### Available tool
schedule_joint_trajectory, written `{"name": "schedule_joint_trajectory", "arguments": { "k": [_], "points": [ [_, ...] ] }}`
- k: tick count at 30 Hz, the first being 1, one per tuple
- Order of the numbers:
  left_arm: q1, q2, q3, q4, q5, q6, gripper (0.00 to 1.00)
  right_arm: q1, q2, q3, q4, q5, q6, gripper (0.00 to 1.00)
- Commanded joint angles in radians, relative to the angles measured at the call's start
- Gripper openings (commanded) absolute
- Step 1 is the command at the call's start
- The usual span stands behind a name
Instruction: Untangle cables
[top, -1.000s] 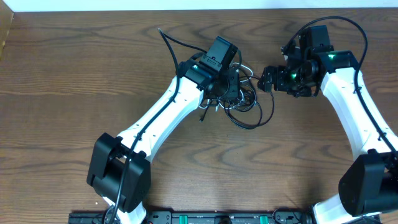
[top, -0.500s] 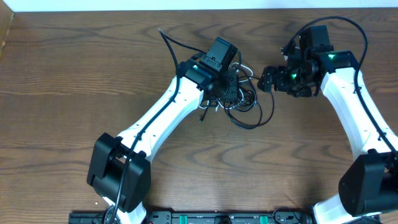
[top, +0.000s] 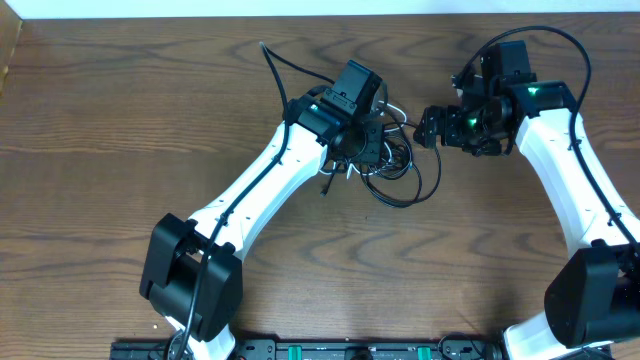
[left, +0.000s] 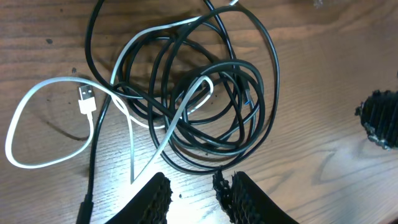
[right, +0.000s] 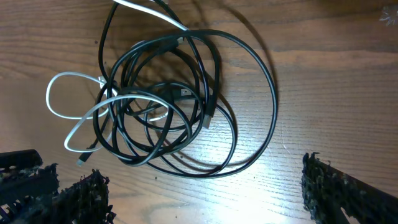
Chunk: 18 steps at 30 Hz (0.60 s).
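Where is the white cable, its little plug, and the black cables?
white cable (left: 62, 79), left wrist view, on the top of its loose loop.
plug (left: 86, 99), left wrist view, on its middle.
black cables (left: 252, 115), left wrist view, on the coil's right side.

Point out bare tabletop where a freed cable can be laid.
Bare wood lies left of the left arm out to the table edge, and near the front between it and the right arm. Crowded: the cables between left gripper and right gripper.
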Motion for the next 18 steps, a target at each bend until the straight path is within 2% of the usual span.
{"name": "schedule_joint_trajectory", "arguments": {
  "k": [1,4,5,8,13,18],
  "points": [
    [-0.003,0.002,-0.004,-0.015,-0.006,0.093,0.33,0.005,-0.005,0.006,-0.001,0.005,-0.014,0.97],
    [-0.003,0.002,-0.005,-0.028,0.014,0.15,0.34,0.005,-0.005,0.006,-0.002,0.005,-0.014,0.97],
    [-0.003,0.002,-0.005,-0.031,0.02,0.167,0.4,0.005,-0.005,0.006,0.002,0.005,-0.014,0.98],
    [-0.003,0.004,-0.005,-0.03,0.02,0.184,0.49,0.005,-0.005,0.006,0.01,0.005,-0.014,0.98],
    [-0.003,0.023,-0.004,-0.019,0.02,0.192,0.51,0.005,-0.005,0.006,0.014,0.005,-0.014,0.98],
    [-0.003,0.064,-0.005,0.002,0.011,0.258,0.51,0.005,-0.005,0.006,0.014,0.005,-0.014,0.98]
  ]
}}
